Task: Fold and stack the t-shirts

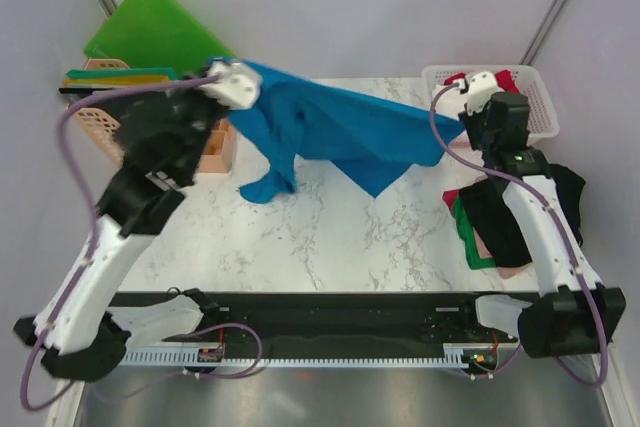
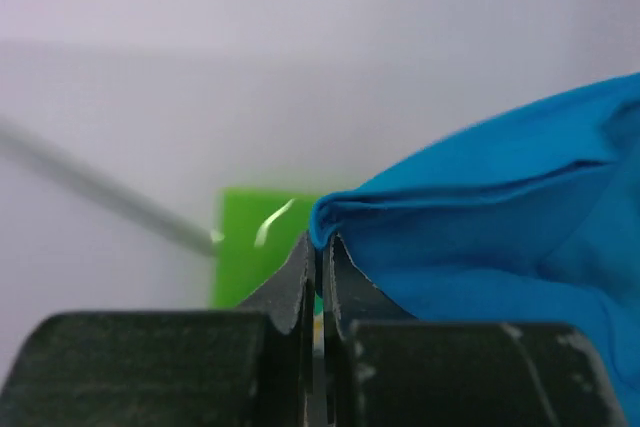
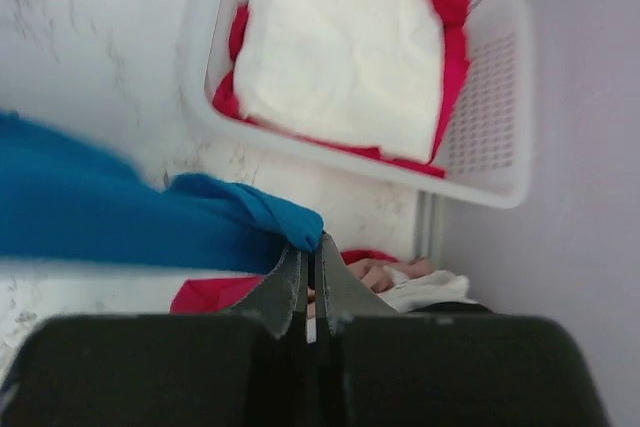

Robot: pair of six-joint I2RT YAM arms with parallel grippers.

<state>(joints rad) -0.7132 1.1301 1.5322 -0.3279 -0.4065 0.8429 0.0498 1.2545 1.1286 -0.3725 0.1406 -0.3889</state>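
Above the table (image 1: pixel 330 232), the blue t-shirt (image 1: pixel 340 127) hangs stretched between the left gripper (image 2: pixel 320 252) and right gripper (image 3: pixel 311 247), each pinched shut on its upper edge. Soft and light, it probably sags, so corners suit holding.

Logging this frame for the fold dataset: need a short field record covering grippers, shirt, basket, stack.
left gripper: shut on blue t-shirt, pinching a folded edge
right gripper: shut on the same shirt's other end
blue t-shirt: lifted, spread between the arms, one sleeve hanging toward the table
white basket: white cloth over red cloth
folded stack: black on top; green, red, pink edges showing
green folders: back left
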